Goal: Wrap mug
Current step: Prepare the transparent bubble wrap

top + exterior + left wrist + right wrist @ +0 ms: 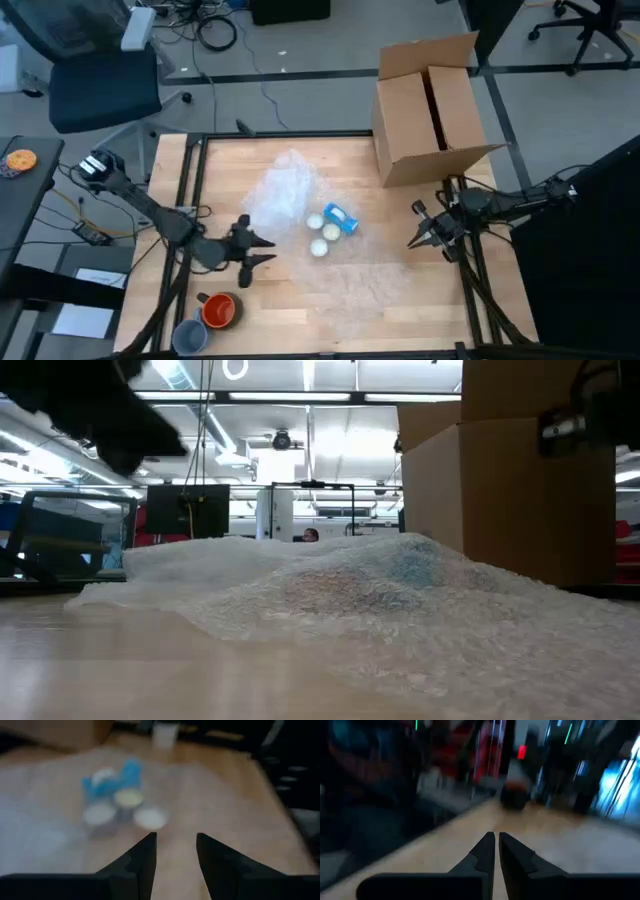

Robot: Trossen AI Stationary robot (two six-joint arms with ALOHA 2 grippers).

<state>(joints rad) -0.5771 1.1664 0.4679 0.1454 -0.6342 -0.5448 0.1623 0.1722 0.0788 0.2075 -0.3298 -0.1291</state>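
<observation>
1. Desk [400, 310]: light wooden top with a dark frame along its sides, seen whole from above.
2. Blue can-like item: lies on its side near the middle of the desk, unwrapped and touched by neither arm. The left wrist view shows it as a blurred blue shape [122, 777].
3. Pale round items [321, 236]: three small cream or white pieces clustered just beside the blue item, near the middle of the desk. What they are cannot be told.
4. Bubble wrap, crumpled [283, 192]: a loose heap just left of the blue item. It fills the low view as a translucent mound [380, 585].
5. Bubble wrap, flat sheet [360, 280]: lies spread on the desk in front of the blue item and pale round items.
6. Cardboard box [432, 110]: stands at the far right corner of the desk, flaps open.
7. Red mug [220, 310]: upright near the front left corner.
8. Grey-blue cup [190, 335]: just beside the red mug, at the front edge.
9. Left gripper [262, 248]: low over the desk, left of centre, pointing toward the blue item and apart from it. Jaws parted, holding nothing.
10. Right gripper [415, 228]: at the right side of the desk, in front of the cardboard box, pointing left. In the right wrist view its tips [496, 840] sit nearly together; jaws closed on nothing.
</observation>
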